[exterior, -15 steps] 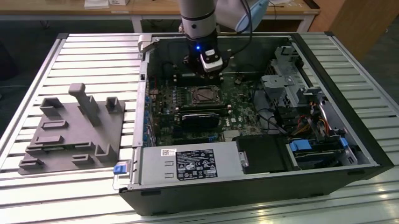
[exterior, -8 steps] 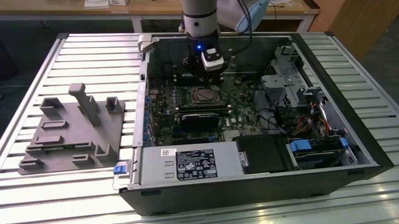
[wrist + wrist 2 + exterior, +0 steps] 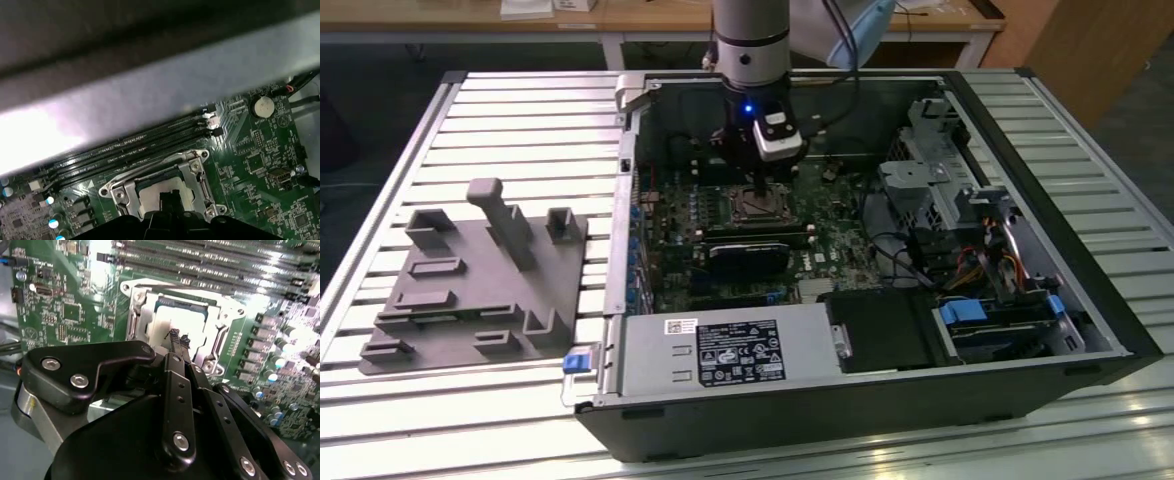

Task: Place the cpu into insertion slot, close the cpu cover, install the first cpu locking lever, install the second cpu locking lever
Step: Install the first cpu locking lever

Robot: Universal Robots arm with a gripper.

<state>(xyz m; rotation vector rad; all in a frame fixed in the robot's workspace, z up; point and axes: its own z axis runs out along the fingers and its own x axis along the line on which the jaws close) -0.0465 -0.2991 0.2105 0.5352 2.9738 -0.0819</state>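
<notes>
My gripper (image 3: 767,178) hangs inside the open computer case, right above the insertion slot (image 3: 758,205) on the green motherboard. In the second wrist view the black fingers run down to tips held close together, and the gripper (image 3: 179,339) is shut with nothing in it, just over the socket's middle. The cpu (image 3: 192,314) lies in the socket, its silvery top showing through the window of the cpu cover (image 3: 144,314). That grey metal frame lies flat over it. The first wrist view shows the cover (image 3: 196,176), the cpu (image 3: 150,196) and the gripper (image 3: 170,199) over them.
Long black memory slots (image 3: 200,260) run beside the socket. A black module (image 3: 747,250) sits just in front of it, then the labelled power supply (image 3: 720,352). Drive cages and cables (image 3: 947,190) fill the exterior view's right. A grey fixture plate (image 3: 467,290) lies outside the case.
</notes>
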